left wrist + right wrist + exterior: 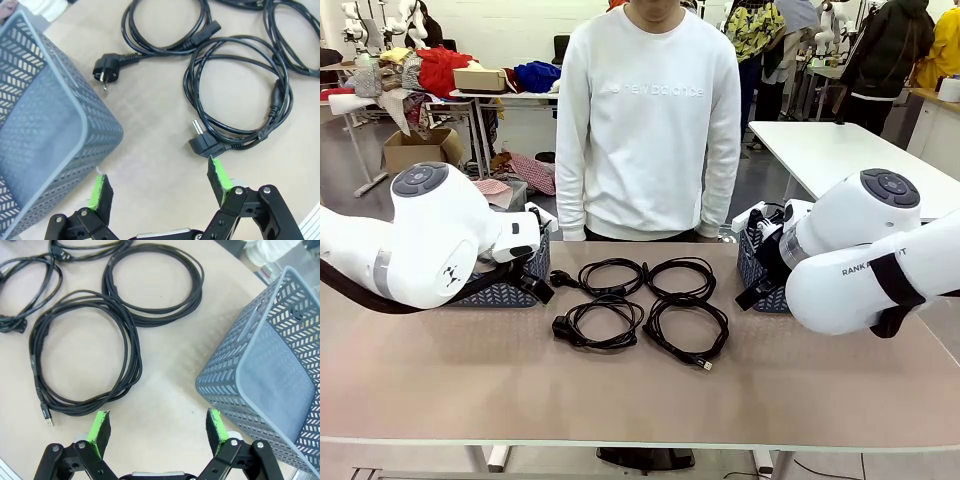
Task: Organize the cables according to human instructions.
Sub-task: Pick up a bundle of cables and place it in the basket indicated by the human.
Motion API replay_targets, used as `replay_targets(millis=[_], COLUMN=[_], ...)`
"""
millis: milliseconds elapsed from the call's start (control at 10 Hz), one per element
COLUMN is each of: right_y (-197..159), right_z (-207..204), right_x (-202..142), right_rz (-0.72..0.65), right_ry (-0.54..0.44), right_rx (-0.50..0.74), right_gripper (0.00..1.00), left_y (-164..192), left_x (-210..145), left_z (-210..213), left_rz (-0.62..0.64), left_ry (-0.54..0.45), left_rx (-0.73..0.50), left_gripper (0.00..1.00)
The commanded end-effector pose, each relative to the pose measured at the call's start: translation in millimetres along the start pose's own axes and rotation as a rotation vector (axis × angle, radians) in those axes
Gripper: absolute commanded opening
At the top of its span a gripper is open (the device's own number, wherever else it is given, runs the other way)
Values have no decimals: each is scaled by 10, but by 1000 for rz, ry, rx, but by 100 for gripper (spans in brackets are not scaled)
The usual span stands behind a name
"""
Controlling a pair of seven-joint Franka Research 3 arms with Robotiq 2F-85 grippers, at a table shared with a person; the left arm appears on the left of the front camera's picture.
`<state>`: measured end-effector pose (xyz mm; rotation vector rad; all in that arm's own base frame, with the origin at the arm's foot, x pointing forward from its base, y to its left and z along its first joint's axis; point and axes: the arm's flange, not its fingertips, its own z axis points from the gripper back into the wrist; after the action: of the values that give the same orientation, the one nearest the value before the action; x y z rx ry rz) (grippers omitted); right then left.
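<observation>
In a workroom with clothes heaped on tables at the back, a beige worktop (pixel 640 400) is carrying four coiled black cables (pixel 645 283) set out two by two near its middle; a person in a white sweatshirt (pixel 650 110) is standing at the far edge, just behind them. The far-left cable (pixel 605 276) is lying with its round plug pointing toward the left basket (pixel 510 292), a grey mesh bin at the far left of the worktop; the far-right cable (pixel 682 278) is lying beside it, the two touching or nearly so where they meet. The near-left cable (pixel 600 323) is sitting in front, its angled black plug turned leftward; the near-right cable (pixel 686 330) is ending in a small flat connector at its front edge. The right basket (pixel 760 275) is standing just to the right of the coils. The left hand (pixel 159 180) is hovering over bare worktop between the left basket and the near-left cable, its green pads (pixel 101 191) spread wide and gripping nothing, the angled plug just ahead of one pad. The right hand (pixel 159 422) is hanging likewise wide open and empty, between the near-right cable and the right basket.
</observation>
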<state>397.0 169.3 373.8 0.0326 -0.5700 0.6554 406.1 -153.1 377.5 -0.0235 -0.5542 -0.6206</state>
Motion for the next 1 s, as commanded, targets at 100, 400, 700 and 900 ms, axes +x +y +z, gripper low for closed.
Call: replay_targets(millis=[100, 400, 700, 900], right_y=[-207, -363, -513, -651], right_z=[224, 518, 881, 1057], right_x=[25, -76, -241, -391], right_rz=[30, 75, 150, 179], right_ry=[-50, -112, -196, -250], right_rx=[60, 111, 198, 246], right_gripper=[100, 100, 100, 100], left_y=[104, 266, 489, 631], left_x=[63, 12, -111, -169], left_z=[314, 680, 983, 1155], left_rz=[-52, -107, -172, -174], left_ry=[-19, -48, -103, -134], left_rx=[-48, -138, -276, -320], left_gripper=[100, 100, 100, 100])
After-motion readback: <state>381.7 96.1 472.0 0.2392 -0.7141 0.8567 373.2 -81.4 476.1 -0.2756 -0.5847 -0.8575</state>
